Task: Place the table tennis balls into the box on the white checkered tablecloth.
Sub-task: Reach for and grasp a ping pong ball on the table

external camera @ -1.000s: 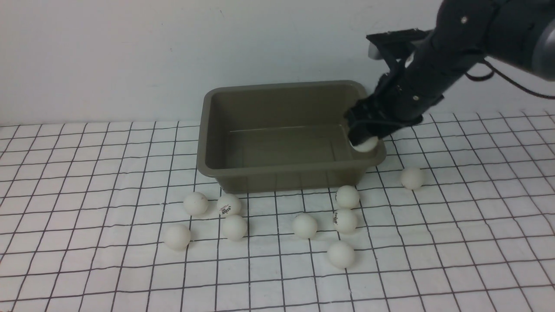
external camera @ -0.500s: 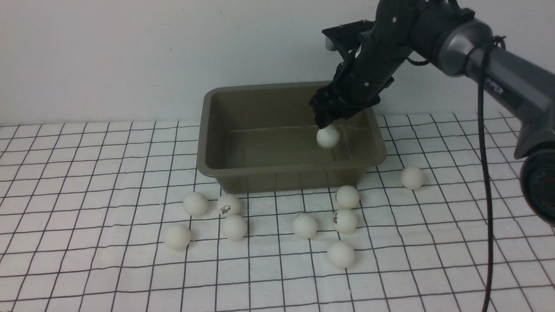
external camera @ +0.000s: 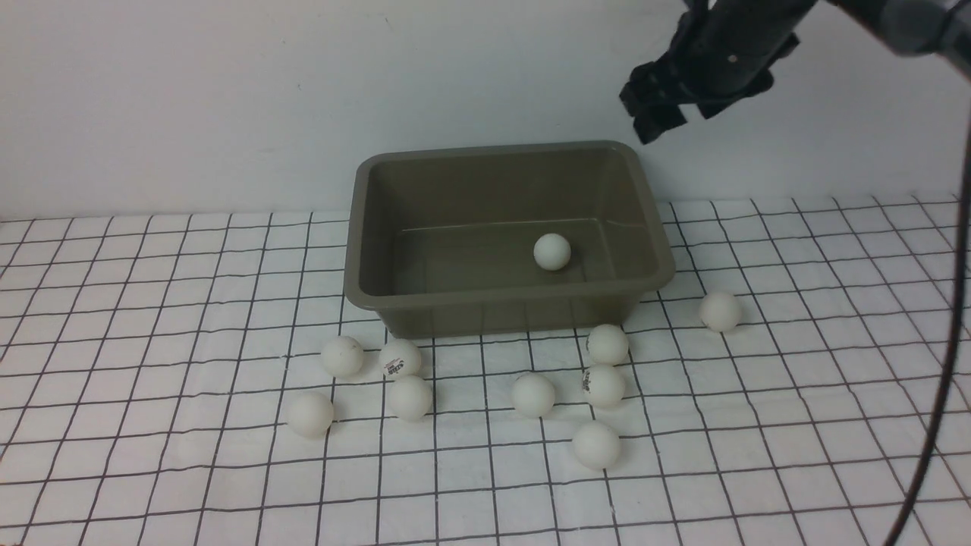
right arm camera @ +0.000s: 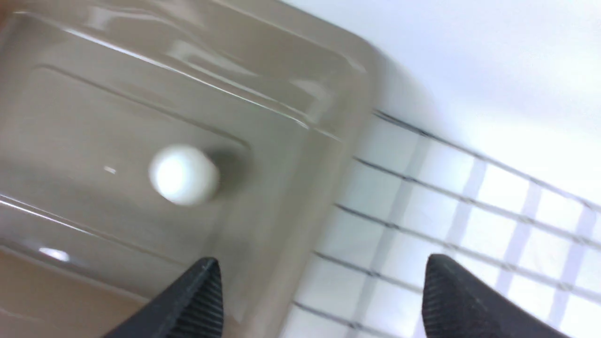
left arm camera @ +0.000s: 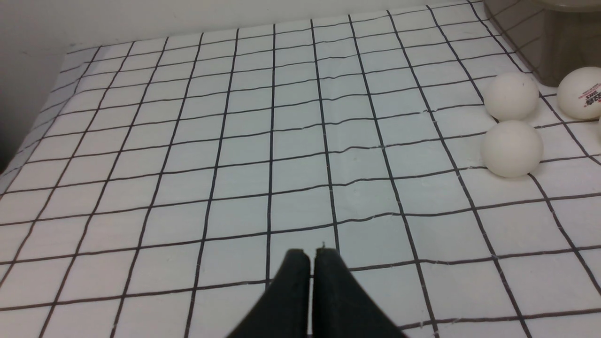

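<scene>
The olive-grey box (external camera: pixel 364 227) stands on the white checkered tablecloth (external camera: pixel 152 303) with one table tennis ball (external camera: pixel 551 252) lying loose on its floor. That ball (right arm camera: pixel 184 174) also shows in the right wrist view, inside the box (right arm camera: pixel 291 94). My right gripper (external camera: pixel 651 114) hangs open and empty high above the box's far right corner; in its own view the gripper (right arm camera: pixel 321 272) has its jaws wide apart. Several more balls (external camera: pixel 533 395) lie on the cloth in front of the box. My left gripper (left arm camera: pixel 312 253) is shut and empty over bare cloth, away from the nearest balls (left arm camera: pixel 512 148).
A plain white wall rises behind the box. One ball (external camera: pixel 720 312) lies apart to the right of the box. The right arm's cable (external camera: pixel 944 379) hangs down at the right edge. The cloth's far left edge (left arm camera: pixel 28 141) drops off beside the left gripper.
My right gripper carried a ball over the box, opened and let it go, then rose up and to the right. The ball now rests on the box floor.
</scene>
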